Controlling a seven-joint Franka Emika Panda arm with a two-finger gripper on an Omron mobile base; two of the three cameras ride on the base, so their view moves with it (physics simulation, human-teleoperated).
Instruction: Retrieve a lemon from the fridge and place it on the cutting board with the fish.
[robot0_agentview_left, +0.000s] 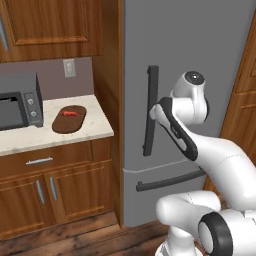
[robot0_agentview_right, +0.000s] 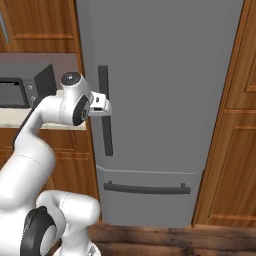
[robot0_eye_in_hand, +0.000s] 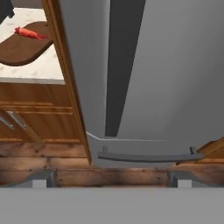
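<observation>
We find the fridge (robot0_agentview_right: 160, 100) shut, the gripper (robot0_agentview_right: 106, 104) at its vertical handle (robot0_agentview_right: 105, 115), jaws spread wide, holding nothing; the fish (robot0_agentview_left: 70, 113) lies on the cutting board (robot0_agentview_left: 65, 124).

Fridge (robot0_agentview_left: 200, 50): door shut, so we cannot see its inside; top and right side cut off in the left base view. Vertical handle (robot0_agentview_left: 151, 110): the arm (robot0_agentview_left: 175, 130) covers part of it. Microwave (robot0_agentview_left: 17, 102): left part cut off. Board (robot0_eye_in_hand: 24, 48): cut by the hand view's left edge. Fish (robot0_agentview_left: 70, 113): too small for us to make out detail. Outlet (robot0_agentview_left: 69, 67): detail blurred.
</observation>
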